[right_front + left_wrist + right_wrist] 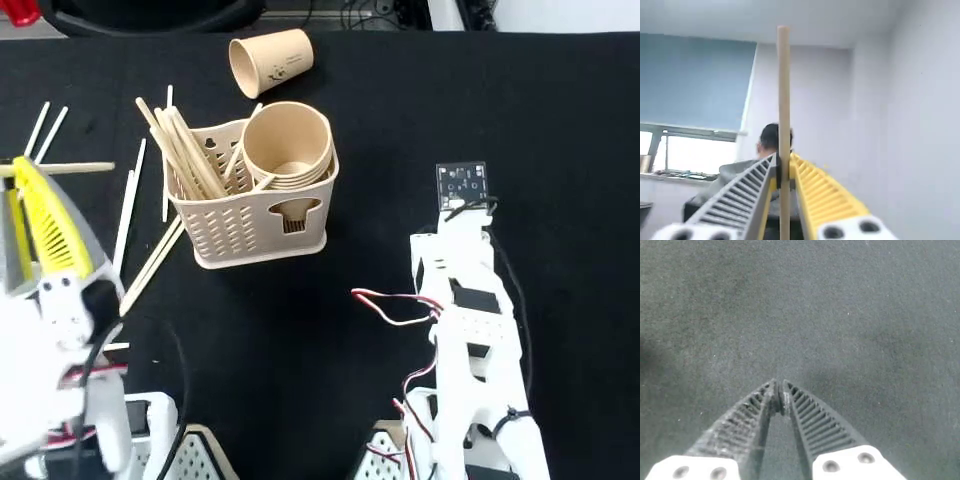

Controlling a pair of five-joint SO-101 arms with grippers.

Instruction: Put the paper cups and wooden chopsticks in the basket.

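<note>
Holds one pale wooden chopstick (783,90) aloft, left of the beige slotted plastic basket (250,225).
Pinches it crosswise in the nearly closed yellow-and-grey left gripper (783,162), likely to keep it level for dropping into the basket; rests the right gripper (778,395), closed on nothing, low over the black cloth (865,300), out of the way.
</note>
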